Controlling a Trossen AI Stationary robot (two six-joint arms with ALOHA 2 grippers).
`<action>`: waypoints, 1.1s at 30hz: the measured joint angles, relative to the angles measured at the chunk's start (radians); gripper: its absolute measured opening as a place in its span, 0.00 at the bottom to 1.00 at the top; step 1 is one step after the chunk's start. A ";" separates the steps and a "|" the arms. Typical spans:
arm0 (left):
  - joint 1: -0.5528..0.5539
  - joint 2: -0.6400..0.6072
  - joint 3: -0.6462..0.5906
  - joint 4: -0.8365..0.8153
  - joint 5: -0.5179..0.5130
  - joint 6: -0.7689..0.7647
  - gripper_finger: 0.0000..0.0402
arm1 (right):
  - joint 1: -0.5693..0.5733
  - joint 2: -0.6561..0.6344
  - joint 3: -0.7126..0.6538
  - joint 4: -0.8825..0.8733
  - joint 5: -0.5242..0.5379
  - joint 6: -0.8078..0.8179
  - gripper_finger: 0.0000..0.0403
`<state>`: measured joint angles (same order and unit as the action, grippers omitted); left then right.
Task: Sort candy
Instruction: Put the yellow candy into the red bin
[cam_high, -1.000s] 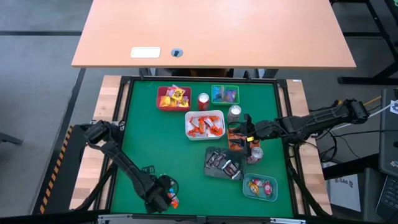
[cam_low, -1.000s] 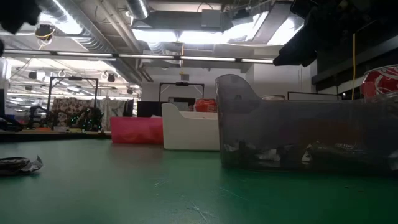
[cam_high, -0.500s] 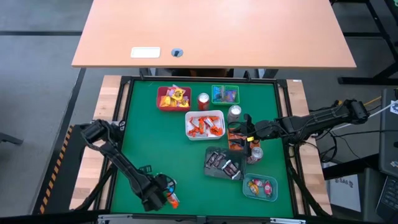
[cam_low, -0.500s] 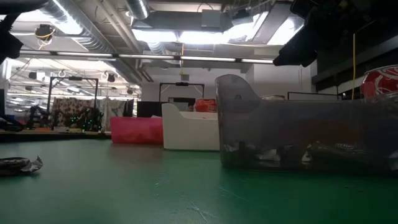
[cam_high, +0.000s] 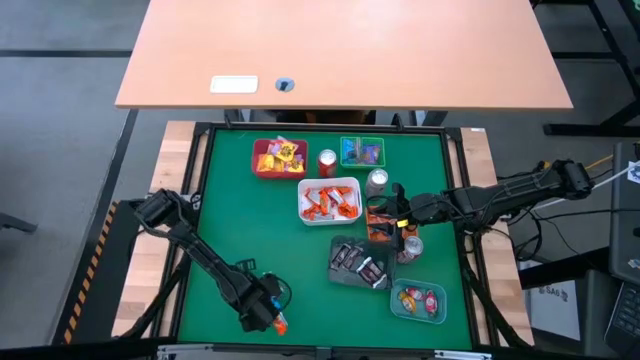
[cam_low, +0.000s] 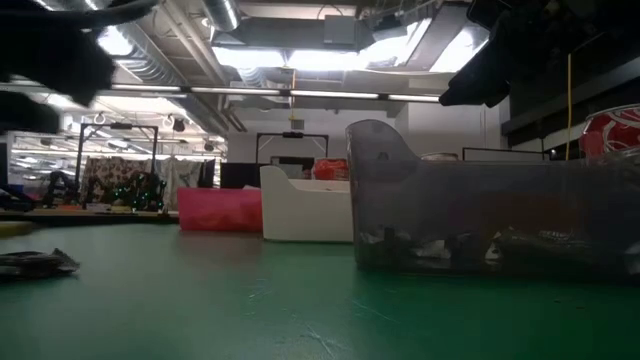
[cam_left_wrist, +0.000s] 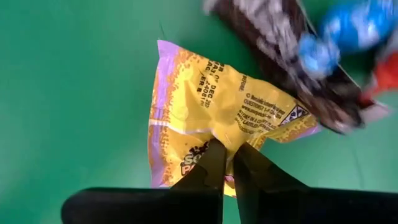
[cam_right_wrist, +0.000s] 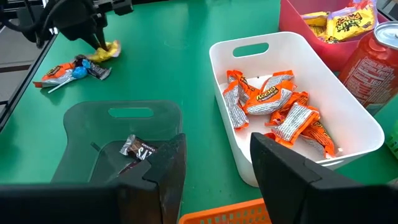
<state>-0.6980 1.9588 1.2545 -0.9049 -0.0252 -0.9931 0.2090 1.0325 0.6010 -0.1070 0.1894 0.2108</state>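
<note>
Left gripper (cam_left_wrist: 226, 163) down at the near-left part of the green desk (cam_high: 270, 230), fingers (cam_left_wrist: 208, 171) pressed together and pinching the edge of a yellow candy packet (cam_left_wrist: 211, 118) with a purple border. Dark brown candy wrapper (cam_left_wrist: 292, 56) lying just beside the yellow packet, touching it, with a blue candy (cam_left_wrist: 348, 28) on top and a bit of red at its far end. Same small heap seen from the right wrist as a loose cluster (cam_right_wrist: 74, 70) of orange, blue and dark wrappers on the bare green surface, with the left gripper on the yellow piece at its edge.

Right gripper (cam_right_wrist: 214, 163) hovering over the middle-right of the desk, fingers (cam_right_wrist: 168, 165) spread apart and pinching nothing, above an orange basket beside a clear grey tray (cam_right_wrist: 81, 143) and a white tray (cam_right_wrist: 348, 118). White tray filled with orange wrapped candies (cam_right_wrist: 273, 106). Grey tray holding a few dark wrapped candies (cam_right_wrist: 138, 148). Red tray (cam_high: 262, 158) at the far side with yellow packets (cam_high: 288, 152), a red soda can (cam_high: 326, 161) just right of it, then a green tray (cam_high: 362, 152). Another green tray (cam_high: 418, 300) at the near right corner with red candies. Silver can (cam_high: 377, 181) right of the white tray
</note>
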 joint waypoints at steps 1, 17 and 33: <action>0.007 0.002 0.012 -0.011 -0.018 0.030 0.01 | 0.000 0.000 0.000 0.000 0.000 0.000 0.44; 0.264 -0.195 0.058 -0.128 -0.320 0.428 0.00 | 0.000 0.000 0.000 0.000 0.000 0.000 0.44; 0.910 -0.346 0.014 -0.112 -0.332 0.940 0.00 | 0.000 0.000 0.000 0.000 0.000 0.000 0.44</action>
<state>0.2119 1.6124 1.2686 -1.0169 -0.3569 -0.0529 0.2089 1.0325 0.6010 -0.1069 0.1894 0.2108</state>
